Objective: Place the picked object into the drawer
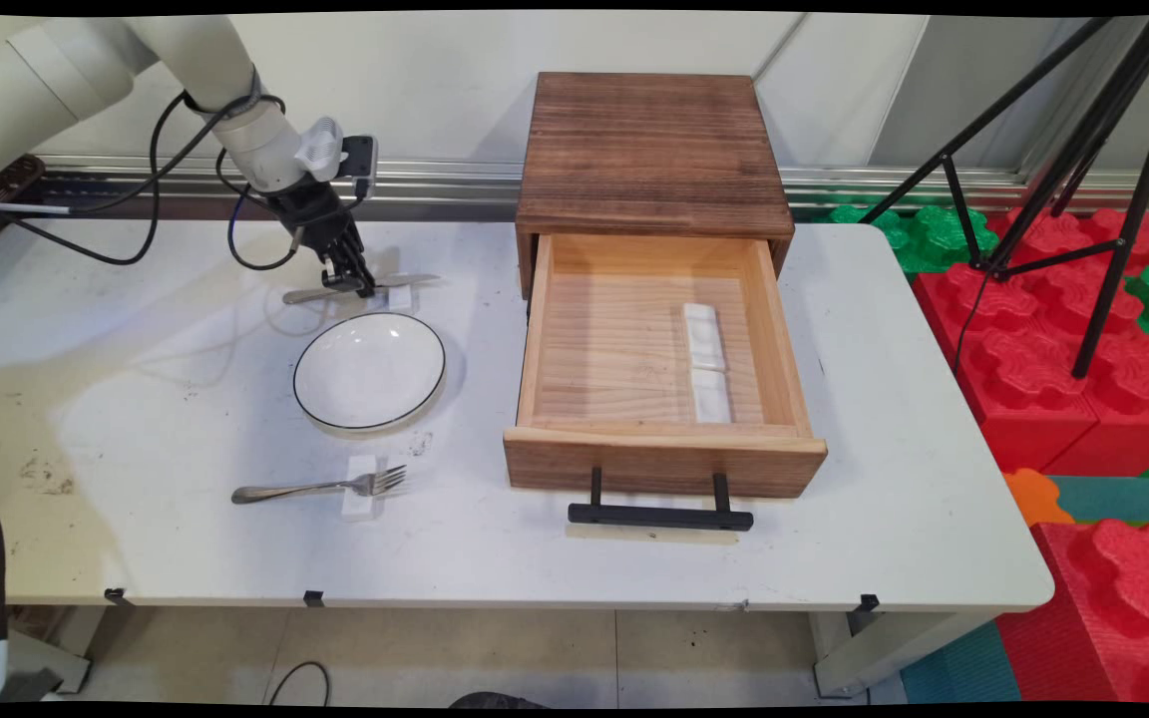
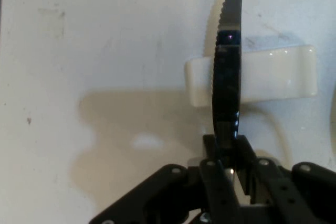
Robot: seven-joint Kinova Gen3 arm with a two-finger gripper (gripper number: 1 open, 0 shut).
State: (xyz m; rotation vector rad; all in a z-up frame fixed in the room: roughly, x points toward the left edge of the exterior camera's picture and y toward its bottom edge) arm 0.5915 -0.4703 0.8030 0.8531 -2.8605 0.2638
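Note:
My gripper (image 1: 359, 286) is down at the table's far left, shut on a metal table knife (image 1: 360, 289). In the hand view the knife's serrated blade (image 2: 228, 72) runs straight up from between my fingers (image 2: 227, 153) and lies across a small white cutlery rest (image 2: 268, 74). In the main view that rest (image 1: 400, 296) sits just right of the gripper, with the knife's handle sticking out to the left. A white plate with a dark rim (image 1: 370, 372) lies just in front of the knife.
A fork (image 1: 320, 487) lies on a second white rest (image 1: 360, 489) near the front edge. A wooden box (image 1: 652, 150) stands at the back with its drawer (image 1: 659, 439) pulled open, two white rests (image 1: 707, 361) inside. A tripod (image 1: 1083, 130) stands at the right.

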